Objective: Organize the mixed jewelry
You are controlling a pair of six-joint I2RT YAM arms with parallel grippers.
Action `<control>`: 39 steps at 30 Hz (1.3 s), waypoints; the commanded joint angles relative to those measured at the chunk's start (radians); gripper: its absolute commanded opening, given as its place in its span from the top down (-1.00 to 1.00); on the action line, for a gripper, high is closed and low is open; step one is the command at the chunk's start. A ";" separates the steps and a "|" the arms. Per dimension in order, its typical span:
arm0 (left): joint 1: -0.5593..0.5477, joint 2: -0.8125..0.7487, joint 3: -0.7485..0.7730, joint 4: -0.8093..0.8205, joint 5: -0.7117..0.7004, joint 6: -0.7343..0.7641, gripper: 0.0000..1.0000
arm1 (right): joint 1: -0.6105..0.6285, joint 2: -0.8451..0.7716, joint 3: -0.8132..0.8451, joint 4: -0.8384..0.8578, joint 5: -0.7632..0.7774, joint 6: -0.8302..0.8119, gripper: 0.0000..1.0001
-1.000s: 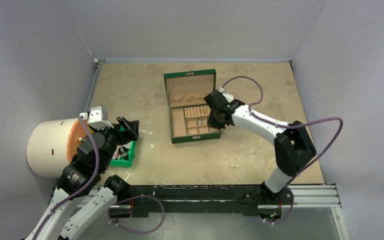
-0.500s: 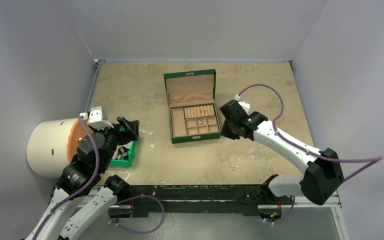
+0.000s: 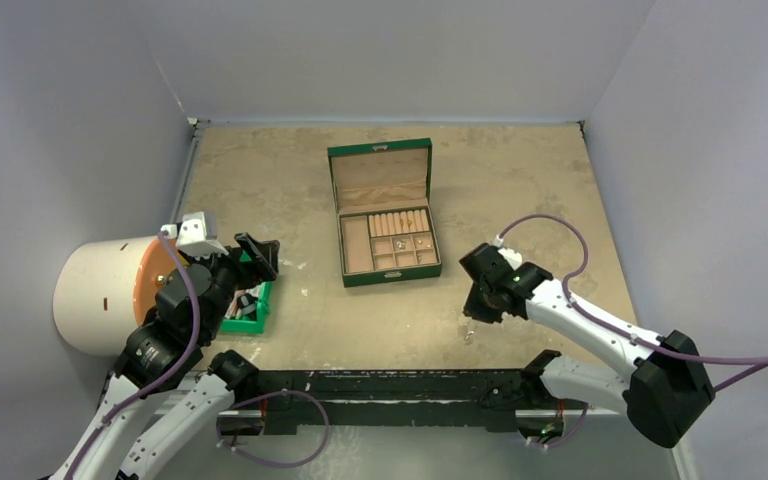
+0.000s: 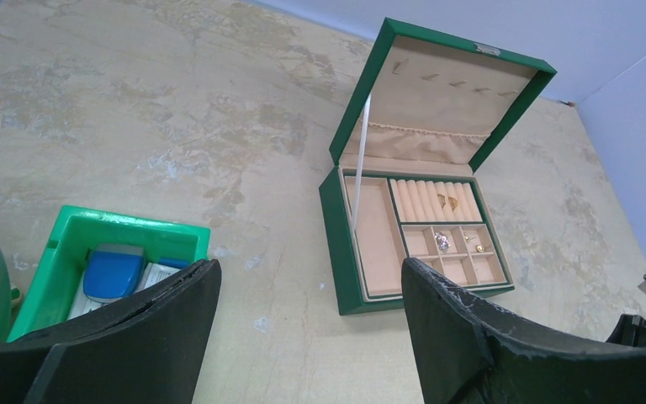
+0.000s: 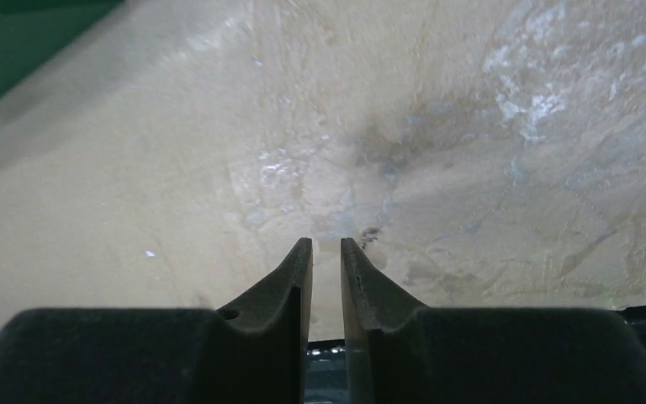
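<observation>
On a worn tan table (image 3: 290,170), the left gripper (image 4: 309,269) gapes wide above a green bin (image 4: 67,244). The mixed jewelry (image 4: 442,242) lies in the open green jewelry box (image 3: 388,276), centre. The right gripper (image 5: 325,248), narrowed to an empty slit, hovers over bare tabletop.

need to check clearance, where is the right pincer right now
In the top view the right pincer hangs over bare tabletop on the right side, between the green jewelry box and the near edge.
</observation>
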 commanded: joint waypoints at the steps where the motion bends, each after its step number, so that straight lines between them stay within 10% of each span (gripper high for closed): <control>1: 0.008 0.008 0.004 0.030 0.005 -0.004 -0.57 | 0.006 -0.020 -0.065 0.007 -0.053 0.046 0.57; 27: 0.008 -0.001 0.005 0.028 -0.005 -0.006 -0.57 | 0.020 0.060 -0.151 0.069 -0.134 0.079 0.55; 39: 0.009 0.002 0.005 0.026 -0.007 -0.007 -0.57 | 0.022 0.074 -0.140 0.093 -0.133 0.083 1.00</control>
